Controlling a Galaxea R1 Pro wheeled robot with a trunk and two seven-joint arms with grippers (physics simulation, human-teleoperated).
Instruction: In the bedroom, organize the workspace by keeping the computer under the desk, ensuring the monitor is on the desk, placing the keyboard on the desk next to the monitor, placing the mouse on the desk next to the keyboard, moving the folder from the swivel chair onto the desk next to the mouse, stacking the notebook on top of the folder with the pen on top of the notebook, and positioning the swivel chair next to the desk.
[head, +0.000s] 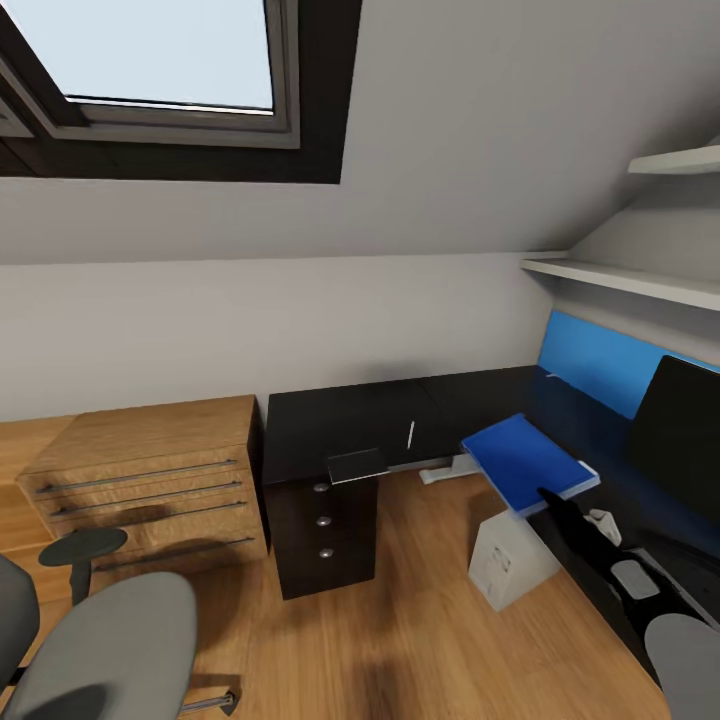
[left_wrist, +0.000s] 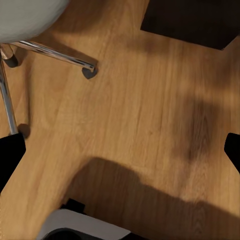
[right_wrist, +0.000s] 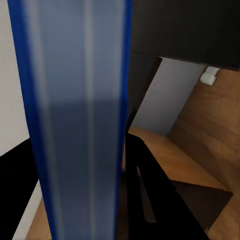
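The right gripper (head: 548, 497) has its fingers clenched on the near edge of the blue folder (head: 525, 462), holding it level over the front edge of the black worktop (head: 350, 420). The notebook (head: 357, 465) lies at the worktop's front edge, with the pen (head: 411, 434) nearby. The monitor (head: 680, 435) stands at the right. The swivel chair (head: 100, 640) sits at lower left. The left gripper (left_wrist: 122, 150) hangs over bare floor with its fingers released. No writing is legible.

**Blue folder held over the counter's edge**

The right tool (head: 548, 497) gripped the blue folder (head: 525, 460) flat above the black counter (head: 340, 420), just beside the monitor (head: 680, 435). The notebook (head: 357, 465) and pen (head: 411, 434) lay on the counter. The swivel chair (head: 100, 630) stood near the wooden drawers (head: 150, 480).
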